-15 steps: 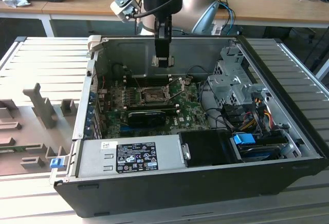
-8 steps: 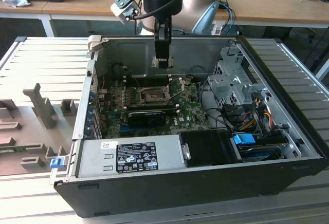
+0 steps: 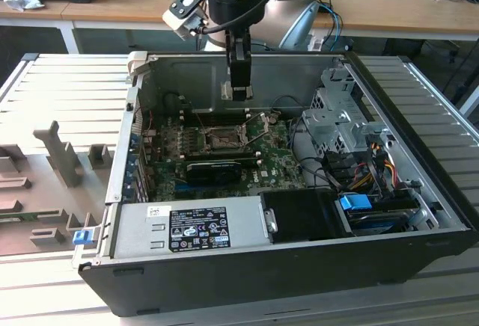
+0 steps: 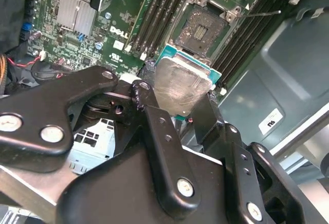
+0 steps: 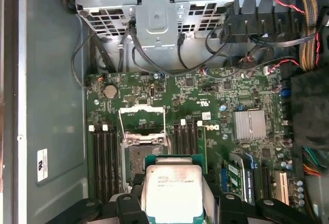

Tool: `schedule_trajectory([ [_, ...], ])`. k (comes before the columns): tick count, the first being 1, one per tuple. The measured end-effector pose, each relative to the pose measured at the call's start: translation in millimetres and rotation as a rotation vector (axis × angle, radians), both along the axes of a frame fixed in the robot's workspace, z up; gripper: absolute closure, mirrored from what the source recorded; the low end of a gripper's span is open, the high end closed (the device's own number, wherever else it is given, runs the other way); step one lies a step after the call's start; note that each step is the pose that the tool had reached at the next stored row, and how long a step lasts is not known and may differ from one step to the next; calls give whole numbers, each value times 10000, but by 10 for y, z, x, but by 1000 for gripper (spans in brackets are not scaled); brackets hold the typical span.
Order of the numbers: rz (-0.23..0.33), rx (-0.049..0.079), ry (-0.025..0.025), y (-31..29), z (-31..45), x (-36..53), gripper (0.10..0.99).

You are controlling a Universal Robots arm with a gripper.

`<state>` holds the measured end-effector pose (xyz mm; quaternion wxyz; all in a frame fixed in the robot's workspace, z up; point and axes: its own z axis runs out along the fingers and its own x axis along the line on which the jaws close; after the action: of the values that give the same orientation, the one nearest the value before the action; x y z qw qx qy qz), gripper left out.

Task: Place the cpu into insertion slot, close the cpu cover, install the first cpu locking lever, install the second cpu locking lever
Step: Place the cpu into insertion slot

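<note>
**Cpu [image 5: 172,193] gripped above the open insertion slot [image 5: 140,158]**

The gripper [image 3: 238,96] is pinching the cpu by its edges inside the computer case [image 3: 419,191]. The first wrist view is showing the cpu cover [image 5: 142,112] swung open and the slot lying bare near the motherboard's edge.

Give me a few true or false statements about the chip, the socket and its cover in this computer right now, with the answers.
1. The gripper is holding the chip. True.
2. The chip already sits in the socket. False: the chip is held above the board and the socket's dark centre is bare.
3. The cover is shut over the socket. False: the metal frame is swung open beside the socket.
4. The case lies on its side with its inside open to view. True.
5. A long black card lies on the board near the socket. True.
</note>
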<state>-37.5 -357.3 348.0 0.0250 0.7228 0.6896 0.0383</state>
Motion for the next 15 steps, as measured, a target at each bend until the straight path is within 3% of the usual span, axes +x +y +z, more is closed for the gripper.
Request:
schedule_trajectory([
  [5,382,2,-1,0,-119,-13,561],
  [15,392,14,-1,0,-204,-19,561],
])
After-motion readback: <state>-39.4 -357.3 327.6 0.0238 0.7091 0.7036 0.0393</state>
